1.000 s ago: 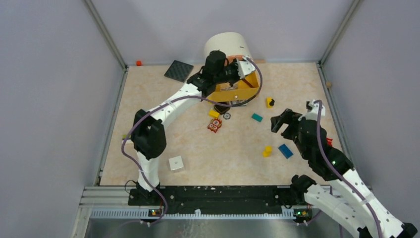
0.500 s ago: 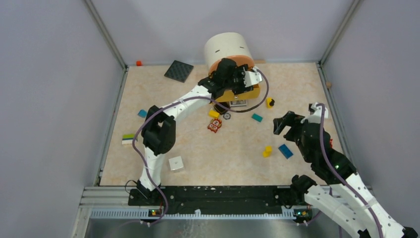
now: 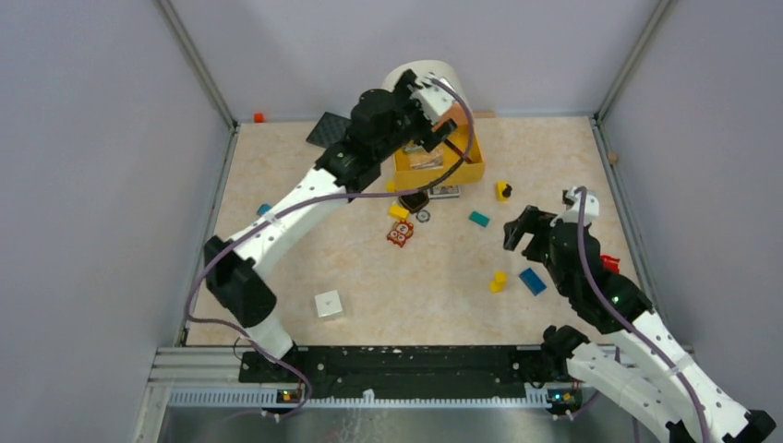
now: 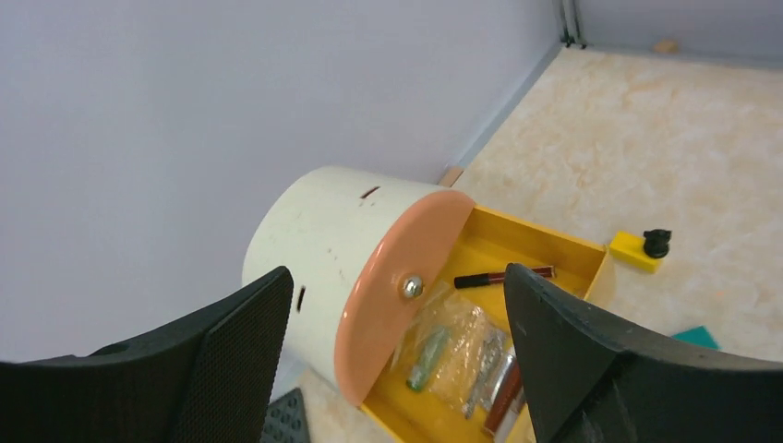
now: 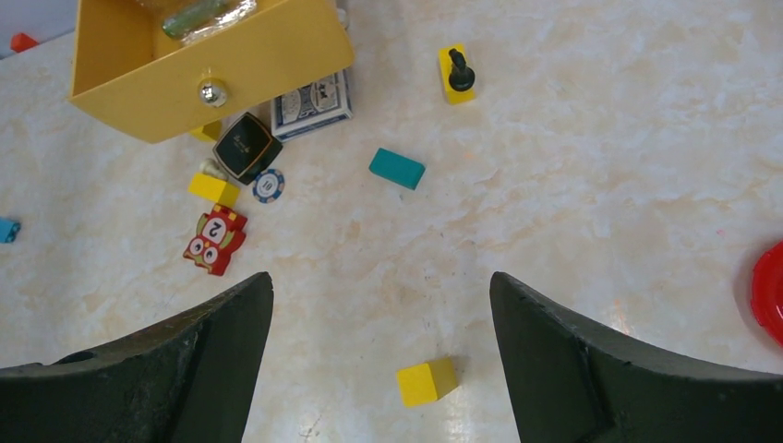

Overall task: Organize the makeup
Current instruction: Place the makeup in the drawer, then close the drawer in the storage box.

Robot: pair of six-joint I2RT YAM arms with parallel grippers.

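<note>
As one drawer [image 4: 554,247] gapes, one pouch [image 4: 457,340], one compact [image 5: 247,146]

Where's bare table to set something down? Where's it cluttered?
Bare: mid-table between white cube, red numbered block and small yellow block; also the far right corner behind the peg block. Crowded: in front of the yellow drawer, with compact, card deck, chip.

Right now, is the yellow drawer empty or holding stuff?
Holding stuff: the drawer has a clear pouch and a dark-red pencil inside.
</note>
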